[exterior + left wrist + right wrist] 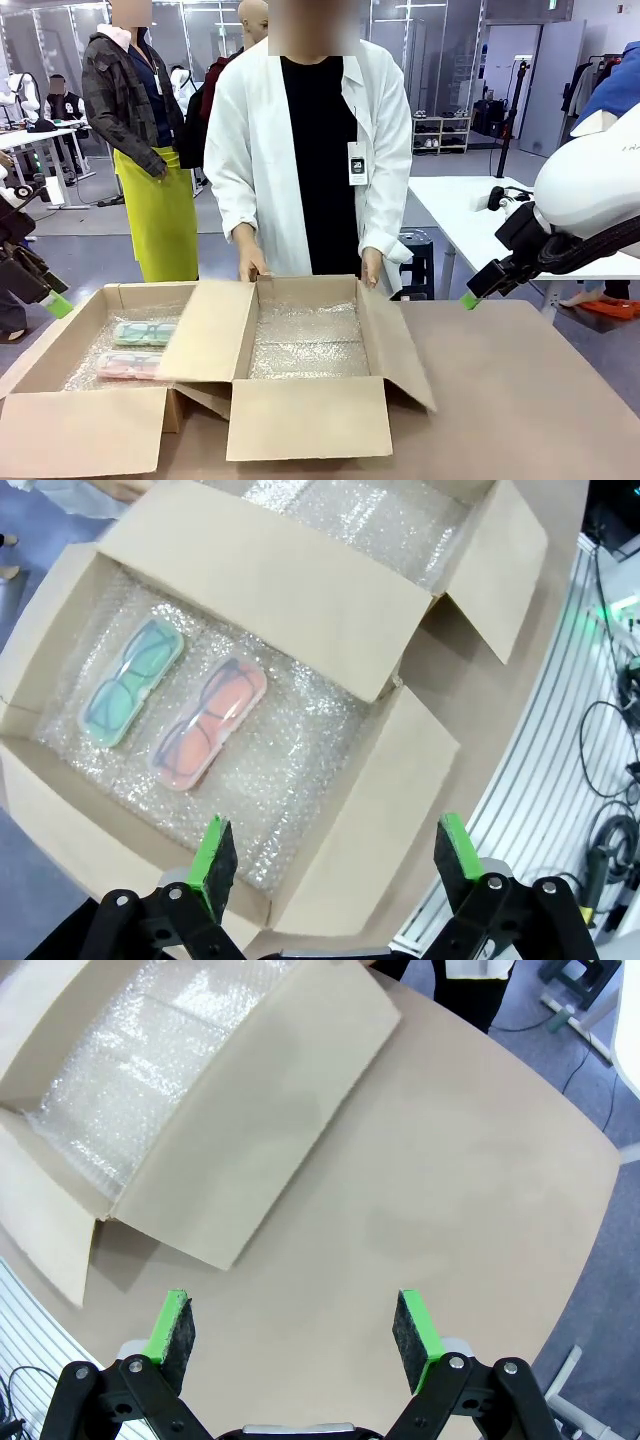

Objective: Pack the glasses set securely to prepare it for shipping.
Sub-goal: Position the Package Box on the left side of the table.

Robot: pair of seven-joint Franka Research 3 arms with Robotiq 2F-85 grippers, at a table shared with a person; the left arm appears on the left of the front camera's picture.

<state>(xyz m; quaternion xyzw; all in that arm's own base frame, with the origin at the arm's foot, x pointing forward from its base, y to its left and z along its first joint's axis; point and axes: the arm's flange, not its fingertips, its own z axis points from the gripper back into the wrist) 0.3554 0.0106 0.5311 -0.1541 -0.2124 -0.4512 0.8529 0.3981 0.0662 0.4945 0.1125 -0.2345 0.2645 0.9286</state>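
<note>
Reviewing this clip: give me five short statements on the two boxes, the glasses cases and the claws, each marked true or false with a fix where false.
1. The mint-green case and the pink case lie side by side on bubble wrap in one box. True.
2. The other box holds a third case. False: it shows only bubble wrap.
3. The left claw grips the pink case. False: it is open, above the box.
4. The right claw is open over bare table. True.
5. The person's hands hold a flap shut. False: they rest at the box's far edge, flaps open.
</note>
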